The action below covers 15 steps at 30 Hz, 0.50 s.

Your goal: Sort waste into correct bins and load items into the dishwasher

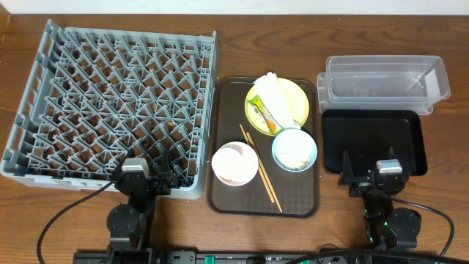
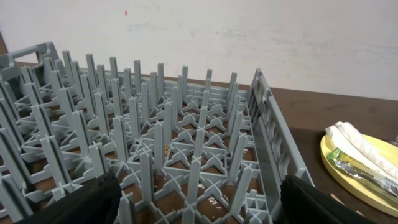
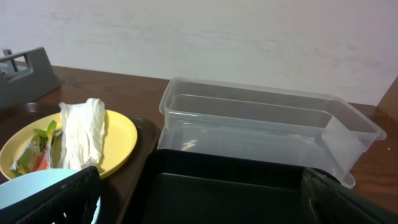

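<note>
Nearest the lens, black fingers [image 2: 81, 199] of the left gripper [image 1: 146, 167], spread wide and holding nothing, poised at the near edge of the grey dish rack [image 1: 110, 95], bare pegs just ahead. Likewise the right gripper [image 1: 370, 170], jaws apart and empty, well above the near rim of the black tray [image 1: 374, 139], the clear tub [image 1: 381, 81] straight beyond. Ahead and to its left, on the brown tray [image 1: 293, 202]: yellow plate [image 1: 302, 99] bearing the crumpled napkin [image 1: 272, 92] and snack wrapper [image 1: 265, 117]; nearer, blue bowl [image 1: 294, 149] flecked with scraps, white bowl [image 1: 234, 163] and chopsticks [image 1: 260, 170]. Sorting apparently not yet begun, with bins and rack seemingly unfilled. Likely next for the right gripper: reach forward and left, pinch the napkin from above, lift clear of the plate, carry back right to a bin. Dishes to the rack only after clearing.
</note>
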{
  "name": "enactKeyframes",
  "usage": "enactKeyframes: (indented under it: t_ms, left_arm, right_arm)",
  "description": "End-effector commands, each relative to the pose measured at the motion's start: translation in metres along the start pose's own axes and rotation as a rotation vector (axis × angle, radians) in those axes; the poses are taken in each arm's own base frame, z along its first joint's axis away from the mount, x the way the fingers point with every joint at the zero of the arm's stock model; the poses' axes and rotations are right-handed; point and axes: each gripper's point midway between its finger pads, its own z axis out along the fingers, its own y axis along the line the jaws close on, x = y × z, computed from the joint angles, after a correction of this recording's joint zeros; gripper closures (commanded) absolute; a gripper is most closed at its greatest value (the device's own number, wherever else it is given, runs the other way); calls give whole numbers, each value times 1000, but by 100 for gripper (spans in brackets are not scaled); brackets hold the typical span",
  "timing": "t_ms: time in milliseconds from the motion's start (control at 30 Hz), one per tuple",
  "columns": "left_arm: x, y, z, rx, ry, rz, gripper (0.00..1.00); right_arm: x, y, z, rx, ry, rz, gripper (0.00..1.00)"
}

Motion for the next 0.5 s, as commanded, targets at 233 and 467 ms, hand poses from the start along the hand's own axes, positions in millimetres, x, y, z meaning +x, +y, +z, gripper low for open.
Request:
enactKeyframes:
  t_ms: [233,467]
  left_arm:
    - [15,11,0,-57,44,18,15]
    - [14,6,0,-30,46,-32,15]
  right_arm:
    - [1,-6,0,33,4,-15,1]
    - [-5,-11,-1,60,-21,30,1]
